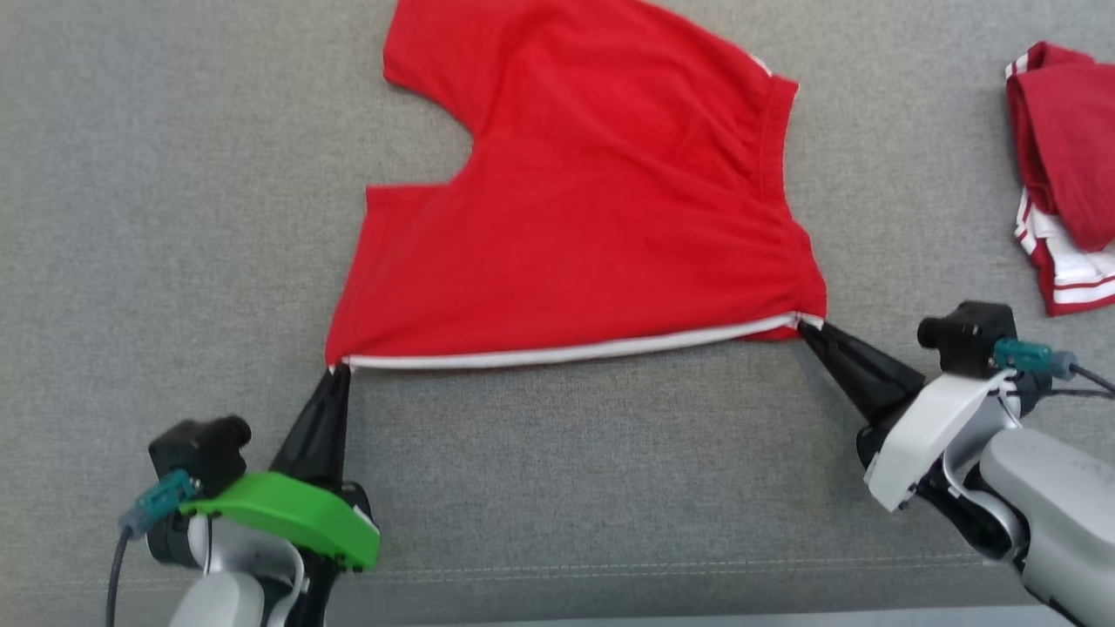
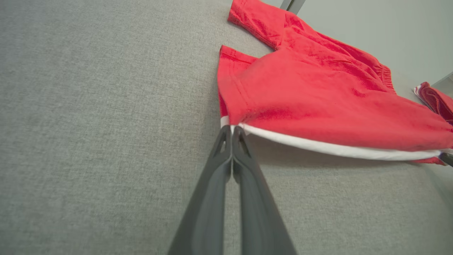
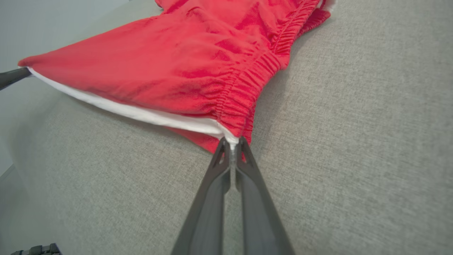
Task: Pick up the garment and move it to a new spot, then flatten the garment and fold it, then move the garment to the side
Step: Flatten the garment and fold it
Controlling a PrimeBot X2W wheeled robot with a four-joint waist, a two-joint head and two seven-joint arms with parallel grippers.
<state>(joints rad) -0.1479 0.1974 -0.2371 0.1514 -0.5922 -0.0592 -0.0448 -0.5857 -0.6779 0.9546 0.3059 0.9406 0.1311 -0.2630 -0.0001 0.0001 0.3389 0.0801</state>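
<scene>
Red shorts (image 1: pixel 592 200): soft matt cloth; grey surface (image 1: pixel 174 218): coarse woven fabric.

Grey fabric surface (image 1: pixel 174 218) bears red shorts (image 1: pixel 592 218) and a bunched red-and-white garment (image 1: pixel 1063 157)

Lower left: left gripper (image 1: pixel 338 369) above a green plastic wrist cover (image 1: pixel 287 514), long dark fingers pressed together, pointing up, pinching a corner of the red fabric shorts (image 1: pixel 592 218). Lower right: right gripper (image 1: pixel 806 326) off a white plastic wrist cover (image 1: pixel 932 427), angled up-left, clamped on the opposite corner.
</scene>
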